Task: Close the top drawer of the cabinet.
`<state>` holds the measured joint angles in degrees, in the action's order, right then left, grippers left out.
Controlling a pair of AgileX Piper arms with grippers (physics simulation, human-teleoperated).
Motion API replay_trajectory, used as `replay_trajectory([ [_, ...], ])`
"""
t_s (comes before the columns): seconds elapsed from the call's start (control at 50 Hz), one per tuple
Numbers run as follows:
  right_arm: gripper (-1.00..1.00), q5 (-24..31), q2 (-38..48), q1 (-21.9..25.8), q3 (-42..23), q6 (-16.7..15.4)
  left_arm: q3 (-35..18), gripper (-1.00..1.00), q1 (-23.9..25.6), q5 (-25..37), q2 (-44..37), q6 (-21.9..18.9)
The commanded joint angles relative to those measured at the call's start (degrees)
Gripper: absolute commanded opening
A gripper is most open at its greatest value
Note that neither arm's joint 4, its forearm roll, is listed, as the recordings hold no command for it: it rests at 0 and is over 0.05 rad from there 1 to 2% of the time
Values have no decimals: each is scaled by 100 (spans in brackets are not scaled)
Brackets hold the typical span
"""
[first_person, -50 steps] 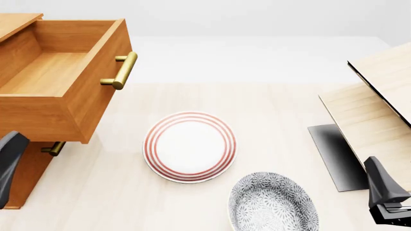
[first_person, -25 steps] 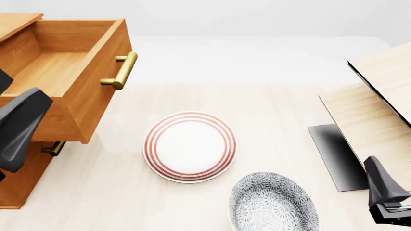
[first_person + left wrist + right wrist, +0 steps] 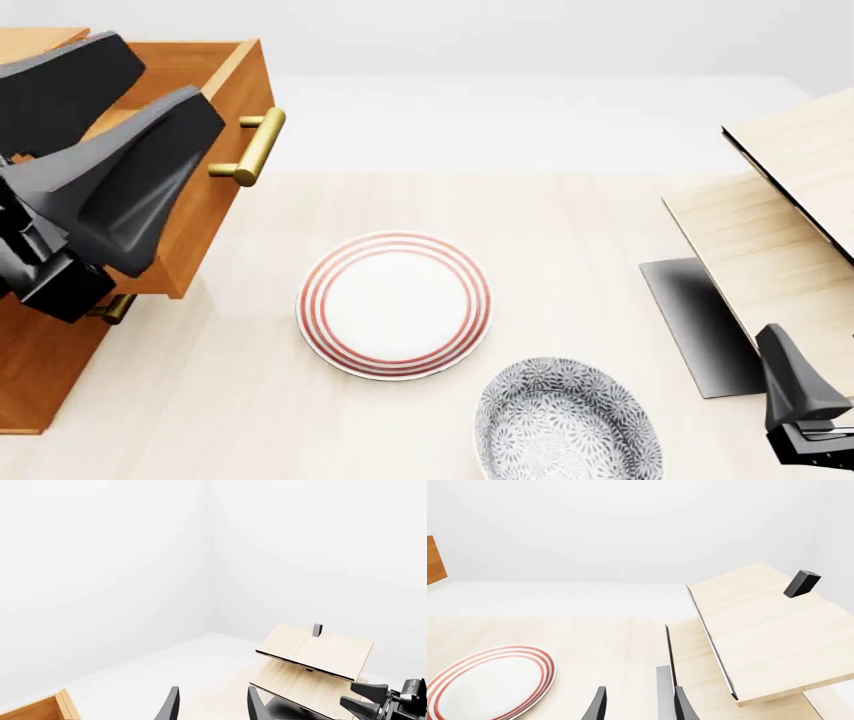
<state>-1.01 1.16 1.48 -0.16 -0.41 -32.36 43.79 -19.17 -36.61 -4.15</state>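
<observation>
The top drawer (image 3: pixel 214 170) of orange-brown wood stands pulled far out of the cabinet (image 3: pixel 40 370) at the far left, its brass bar handle (image 3: pixel 256 147) facing right. A corner of it shows in the left wrist view (image 3: pixel 47 711). My left gripper (image 3: pixel 174 75) is open and empty, raised over the open drawer and hiding much of its inside; its fingertips (image 3: pixel 172 706) stand apart. My right gripper (image 3: pixel 798 395) is open and empty at the near right, far from the cabinet; its fingertips (image 3: pixel 599 703) stand apart.
A red-ringed white plate (image 3: pixel 394 305) lies mid-table, and a grey patterned bowl (image 3: pixel 567 420) lies nearer me. A pale slanted wooden structure (image 3: pixel 774 230) with a dark base (image 3: pixel 694 320) fills the right side. The lower drawer's brass handle (image 3: pixel 114 308) shows under the top drawer.
My left arm has risen from the near-left edge and swung forward, so it now covers the open drawer. The drawer, the dishes and my right arm have not moved.
</observation>
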Motion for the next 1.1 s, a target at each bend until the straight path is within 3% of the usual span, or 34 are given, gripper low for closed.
replay_trajectory([
  [0.02, 100, 30, -31, 0, 0, -1, -563, 100, 336, -269, -747, -95],
  [0.26, 100, 61, -60, 1, -2, -2, -1082, 100, 392, -341, -1537, -262],
  [0.58, 100, 60, -54, 0, -7, 0, -1471, 100, 868, -789, -2547, -1129],
  [0.68, 100, 45, -39, 0, -7, 0, -1574, 100, 1038, -931, -2957, -1608],
  [0.84, 100, 28, -22, -1, -6, 1, -1657, 100, 1067, -994, -3369, -1941],
  [1.02, 100, 13, -8, -1, -5, 2, -1697, 100, 953, -946, -3662, -2014],
  [1.1, 100, 17, -13, -1, -5, 2, -1721, 100, 718, -825, -3701, -1851],
])
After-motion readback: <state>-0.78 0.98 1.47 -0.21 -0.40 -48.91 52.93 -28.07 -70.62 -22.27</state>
